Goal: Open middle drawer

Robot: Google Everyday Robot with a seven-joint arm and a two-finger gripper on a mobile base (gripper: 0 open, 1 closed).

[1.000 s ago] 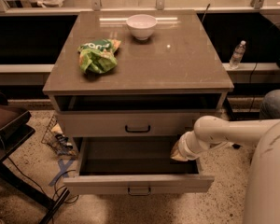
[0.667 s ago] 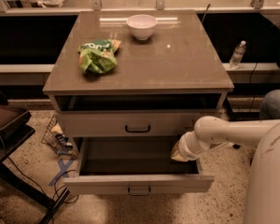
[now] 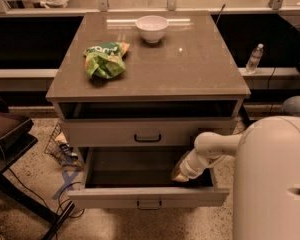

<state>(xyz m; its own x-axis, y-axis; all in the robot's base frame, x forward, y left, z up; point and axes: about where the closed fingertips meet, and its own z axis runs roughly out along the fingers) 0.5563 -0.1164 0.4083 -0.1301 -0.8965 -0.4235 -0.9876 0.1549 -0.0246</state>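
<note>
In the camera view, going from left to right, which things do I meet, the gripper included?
green snack bag → white bowl → gripper, down inside the open bottom drawer → water bottle

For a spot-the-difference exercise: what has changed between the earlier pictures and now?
The claw has moved lower and a little left. The claw stays inside the open bottom drawer, at its right side. The middle drawer stays shut, and the bowl and green bag stay on top.
</note>
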